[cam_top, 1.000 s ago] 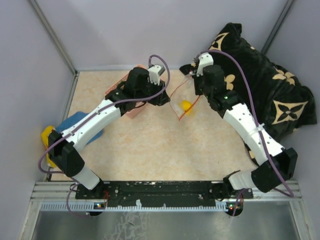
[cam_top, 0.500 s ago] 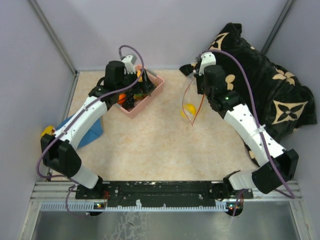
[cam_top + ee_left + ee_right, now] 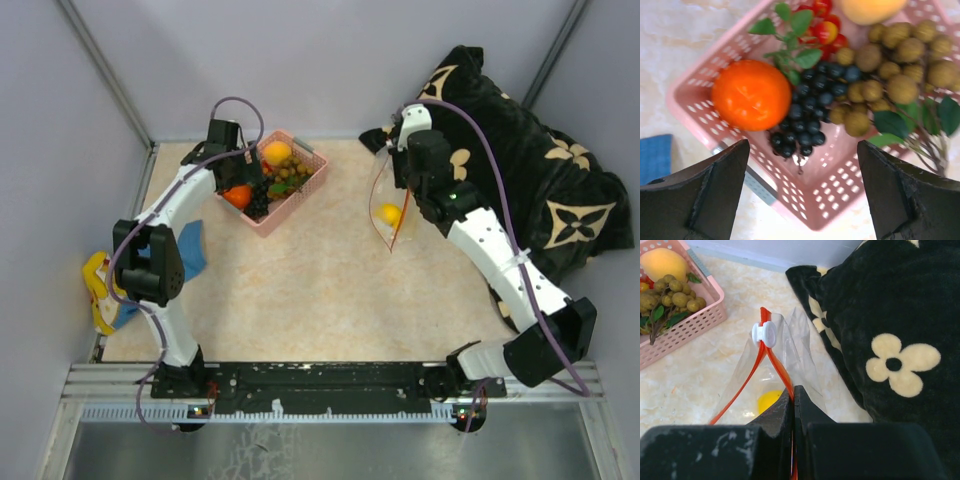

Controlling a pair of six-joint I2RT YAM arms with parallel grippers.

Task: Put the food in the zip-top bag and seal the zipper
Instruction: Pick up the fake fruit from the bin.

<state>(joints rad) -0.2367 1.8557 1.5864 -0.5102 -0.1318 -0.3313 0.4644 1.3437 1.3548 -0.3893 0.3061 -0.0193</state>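
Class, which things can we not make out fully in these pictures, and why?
Left wrist view: yellow fruit, cut off by the top edge.
Right wrist view: bottom of the zip-top bag, hidden behind the right gripper.
Top view: cloth, partly covered by the left arm.

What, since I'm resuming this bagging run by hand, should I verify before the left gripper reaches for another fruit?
1. Left gripper open above the pink basket: ok.
2. Right gripper shut on the zip-top bag at its zipper: ok.
3. Bag mouth spread open: ok.
4. Yellow fruit inside the bag: ok.
5. Orange fruit and dark grapes exposed in the basket: ok.
6. Mouth wide enough for the orange fruit: cannot tell.
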